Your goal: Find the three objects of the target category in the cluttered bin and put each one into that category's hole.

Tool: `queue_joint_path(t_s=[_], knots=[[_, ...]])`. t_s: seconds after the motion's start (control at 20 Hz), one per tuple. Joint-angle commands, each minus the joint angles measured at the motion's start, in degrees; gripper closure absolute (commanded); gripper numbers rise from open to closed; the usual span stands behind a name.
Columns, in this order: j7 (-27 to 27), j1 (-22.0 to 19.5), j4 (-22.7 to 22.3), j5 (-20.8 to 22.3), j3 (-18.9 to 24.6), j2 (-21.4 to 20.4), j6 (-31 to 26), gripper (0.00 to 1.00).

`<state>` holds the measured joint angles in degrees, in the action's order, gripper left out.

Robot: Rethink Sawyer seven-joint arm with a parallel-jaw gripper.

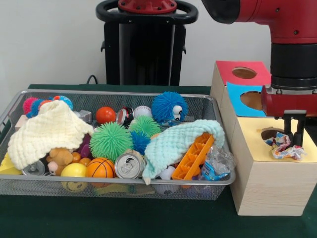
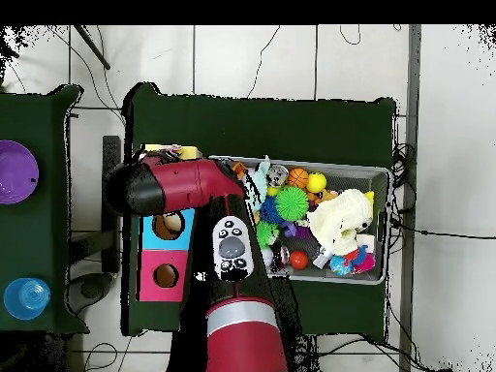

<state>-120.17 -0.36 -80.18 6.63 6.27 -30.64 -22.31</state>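
A wire mesh bin (image 1: 29, 184) on the dark green table (image 1: 99, 220) is filled with mixed things. Inside it are seen two cloths, one cream (image 1: 47, 131) and one pale mint (image 1: 176, 141), the mint one partly under an orange plastic block (image 1: 194, 157). Several spiky balls are seen, among them one green (image 1: 110, 140), a second green (image 1: 145, 125) and one blue with eyes (image 1: 169, 107). A drink can (image 1: 130, 165) lies on its side beside a small basketball (image 1: 100, 167).

To the side of the bin stand three wooden boxes, each with one round hole: a red-topped (image 1: 229, 67), a blue-topped (image 1: 237, 94) and a yellow-topped (image 1: 257, 148). A crumpled colourful wrapper (image 1: 283, 147) lies on the yellow top, just beside its hole (image 1: 271, 133). The gripper (image 1: 293, 144) is placed at the wrapper; whether its fingers are closed on it cannot be told.
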Motion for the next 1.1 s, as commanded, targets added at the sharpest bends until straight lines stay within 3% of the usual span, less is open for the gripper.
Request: queue_joint_path(t_s=[0.05,0.55,1.1], knots=[[0.12,-1.38,-3.03,6.4,0.35,11.68,4.1,1.0],[-2.03,4.52,0.94,5.72,-6.93,10.92,-7.08,1.0],[-2.06,7.36,1.73,4.28,-10.89,11.04,-7.57,1.0]])
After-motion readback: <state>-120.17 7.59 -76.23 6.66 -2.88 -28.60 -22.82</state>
